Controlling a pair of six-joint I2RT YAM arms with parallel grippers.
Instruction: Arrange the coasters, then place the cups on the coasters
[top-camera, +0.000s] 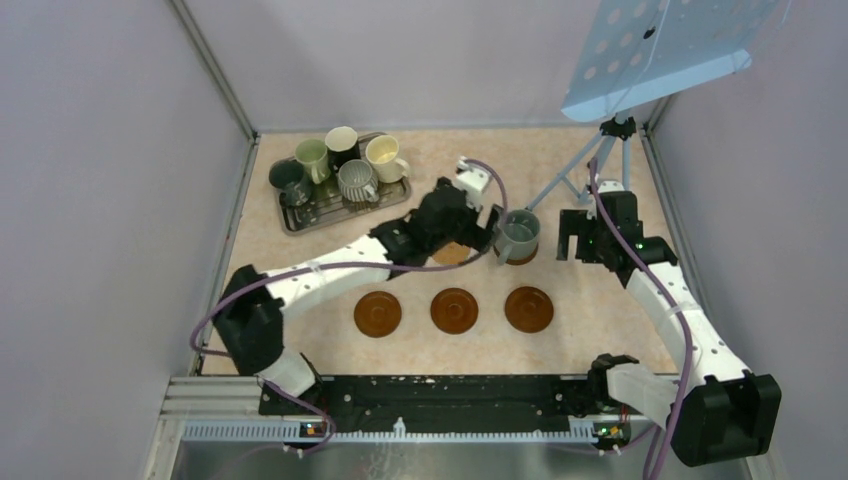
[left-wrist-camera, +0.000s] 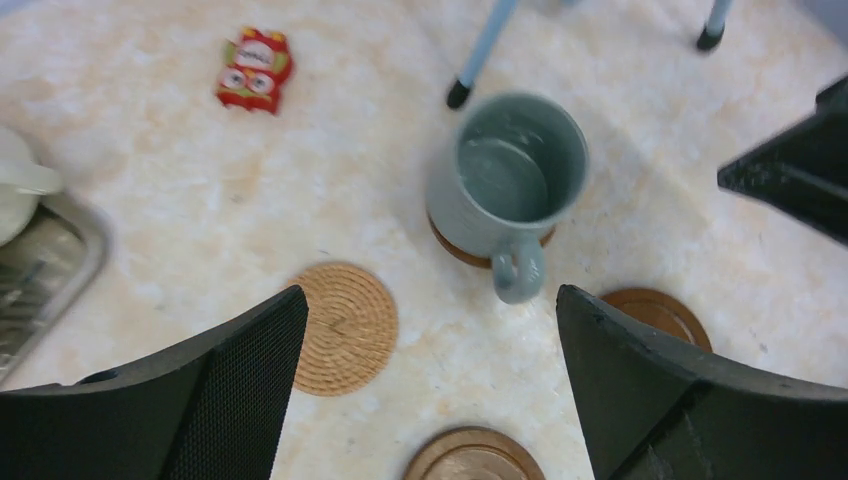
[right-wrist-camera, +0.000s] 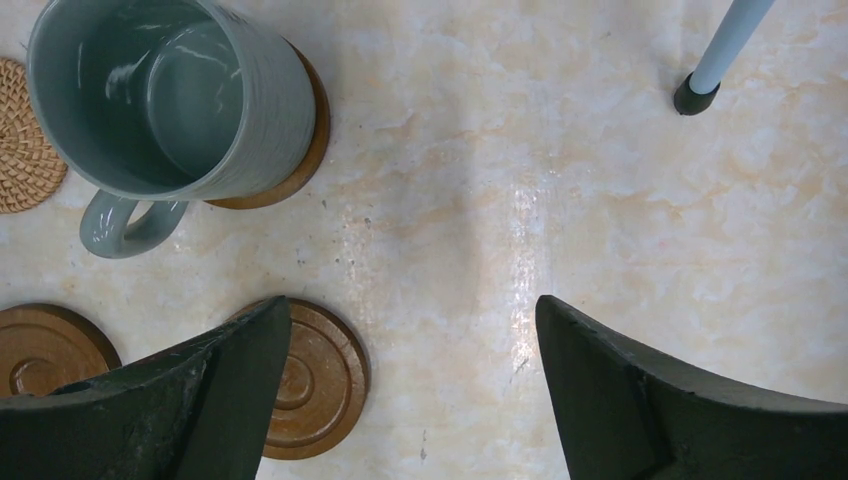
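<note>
Sitting upright on a dark coaster (right-wrist-camera: 305, 150) at centre right of your top view, the grey-blue mug (top-camera: 518, 232) is glossy, its handle overhanging the rim. Your left gripper (left-wrist-camera: 430, 295) and right gripper (right-wrist-camera: 412, 300) gape wide, holding nothing. The red packet (left-wrist-camera: 255, 68) carries print too blurred to read.

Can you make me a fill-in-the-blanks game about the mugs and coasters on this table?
1. Only ____ mug stands on a coaster: the grey-blue mug.
2. The metal tray holds ____ mugs.
3. Nearest the arms, ____ bare dark coasters lie in a row.
4. The small packet lying on the table is coloured ____.

Missing words: one; five; three; red.
</note>
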